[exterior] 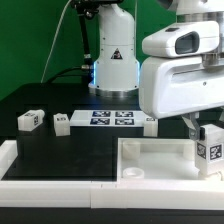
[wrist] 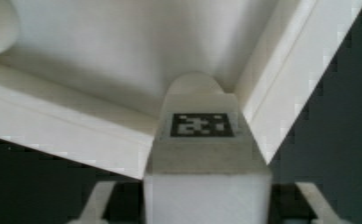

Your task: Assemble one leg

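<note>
White plastic is the leg (exterior: 209, 152), and the hand (exterior: 207, 138) holds it upright, closed narrow on it, at about four o'clock of the exterior view, with its black-and-white tag facing the camera. Under it lies the tabletop (exterior: 155, 160), a white shallow tray with raised walls, reaching from five to four o'clock. The leg's lower end stands in the tray at its corner on the exterior view's right, but I cannot tell if it touches the floor of the tray. In the wrist view the leg (wrist: 201, 140) points into the corner where two walls of the tabletop (wrist: 89, 40) meet, and the fingers (wrist: 103, 203) sit one at each side of it. On the black surface (exterior: 60, 95), at nine o'clock, lies one loose leg (exterior: 29, 120). A second loose leg (exterior: 61, 122) lies near it, just beside the marker board (exterior: 110, 118).
</note>
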Controlling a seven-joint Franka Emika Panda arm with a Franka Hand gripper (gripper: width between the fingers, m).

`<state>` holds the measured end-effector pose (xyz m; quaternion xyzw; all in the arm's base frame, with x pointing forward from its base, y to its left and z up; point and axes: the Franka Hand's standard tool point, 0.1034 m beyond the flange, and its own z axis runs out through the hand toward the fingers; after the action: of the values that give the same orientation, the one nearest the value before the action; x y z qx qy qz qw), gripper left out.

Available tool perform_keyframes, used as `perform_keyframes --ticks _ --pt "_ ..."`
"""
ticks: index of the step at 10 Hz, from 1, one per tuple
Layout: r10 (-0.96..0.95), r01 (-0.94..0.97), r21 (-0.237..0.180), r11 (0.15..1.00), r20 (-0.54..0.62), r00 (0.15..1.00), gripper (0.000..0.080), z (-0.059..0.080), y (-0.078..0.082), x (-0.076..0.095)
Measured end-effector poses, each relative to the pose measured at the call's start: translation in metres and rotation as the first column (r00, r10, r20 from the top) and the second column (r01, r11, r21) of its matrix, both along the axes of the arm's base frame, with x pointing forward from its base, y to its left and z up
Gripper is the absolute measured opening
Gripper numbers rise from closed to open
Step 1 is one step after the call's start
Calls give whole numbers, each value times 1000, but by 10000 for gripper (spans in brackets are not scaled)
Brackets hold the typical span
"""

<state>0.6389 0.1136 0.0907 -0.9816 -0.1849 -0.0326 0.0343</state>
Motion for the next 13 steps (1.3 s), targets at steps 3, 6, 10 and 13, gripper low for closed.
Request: perform_keyframes --ticks 3,6,10,13 --pt "-157 157 9 988 -20 987 291 1 -1 0" --pt "-575 577 52 815 -42 817 291 -1 -1 -1" --pt "-923 929 56 365 -109 369 291 -3 2 -1" --pt "-987 998 26 49 -154 53 292 -3 3 -2"
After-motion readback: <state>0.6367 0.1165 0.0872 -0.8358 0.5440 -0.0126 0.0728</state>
